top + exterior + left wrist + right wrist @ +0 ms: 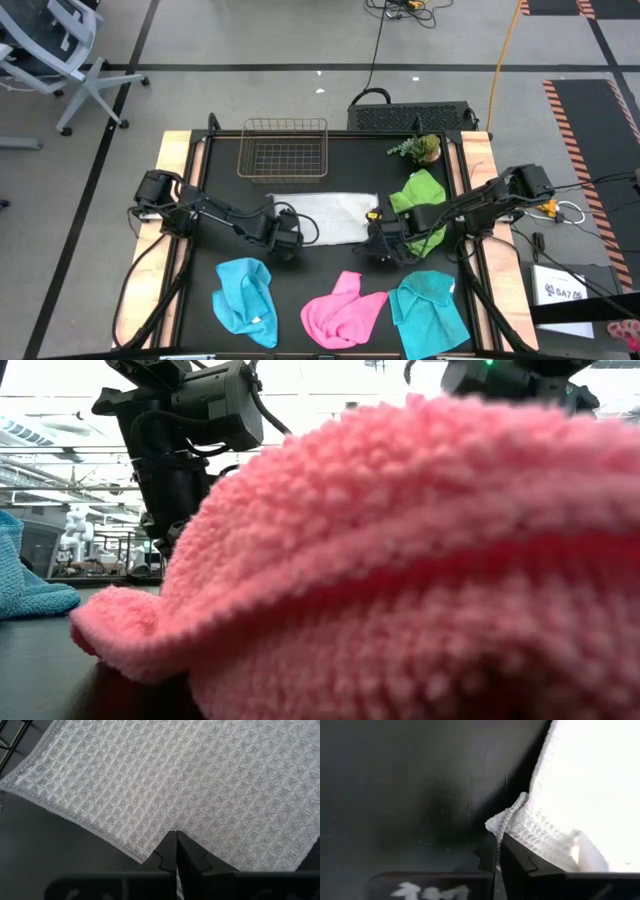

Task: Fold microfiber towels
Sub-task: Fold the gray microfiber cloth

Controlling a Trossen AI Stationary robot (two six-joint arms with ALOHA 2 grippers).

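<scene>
Pinching white-grey towel (325, 215) edges: both grippers (176, 851) (498, 851) closed

On your worktop (200, 290), the waffle towel (335, 215) lies at centre, with the wire basket (284, 148) at 12 o'clock behind it. The plant (420, 149) sits at 2 o'clock, a crumpled towel (420, 195) just before it. Three more towels (343, 310) line the 6 o'clock edge. The left pincer (290, 235) meets the waffle towel at 9 o'clock, the right pincer (377, 240) at 3.
</scene>
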